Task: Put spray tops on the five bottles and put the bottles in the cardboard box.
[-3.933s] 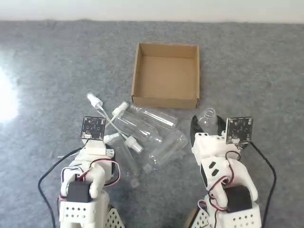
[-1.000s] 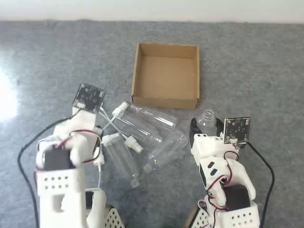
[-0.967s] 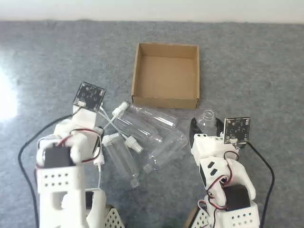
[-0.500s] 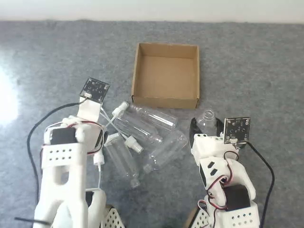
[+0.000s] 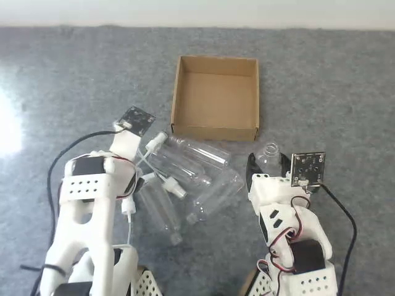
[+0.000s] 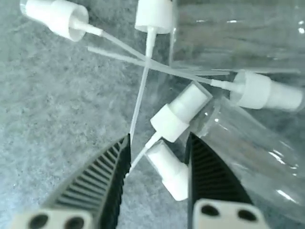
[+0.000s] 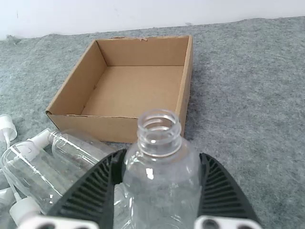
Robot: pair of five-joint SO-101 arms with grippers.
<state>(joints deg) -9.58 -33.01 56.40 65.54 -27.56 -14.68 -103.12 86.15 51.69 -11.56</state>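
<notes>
My left gripper (image 6: 158, 139) hangs open just above a pile of white spray tops with thin tubes. One loose spray top (image 6: 167, 168) lies between its fingers and another spray top (image 6: 181, 113) lies just beyond the tips. My left arm (image 5: 92, 182) leans over the pile's left side. My right gripper (image 7: 160, 164) is shut on an upright clear bottle (image 7: 159, 131) with a bare neck; that bottle (image 5: 270, 152) stands right of the pile. Several clear bottles (image 5: 191, 168) lie on their sides. The cardboard box (image 5: 213, 132) sits behind them, and nothing lies in the box (image 7: 136, 88).
More loose spray tops (image 6: 53, 15) lie at the far side of the pile with their tubes crossing. Grey felt (image 5: 333, 92) covers the table. A pale wall (image 5: 197, 12) runs along the back edge.
My left gripper has turned, staying above the spray tops. My right arm has kept still with the bottle in it.
</notes>
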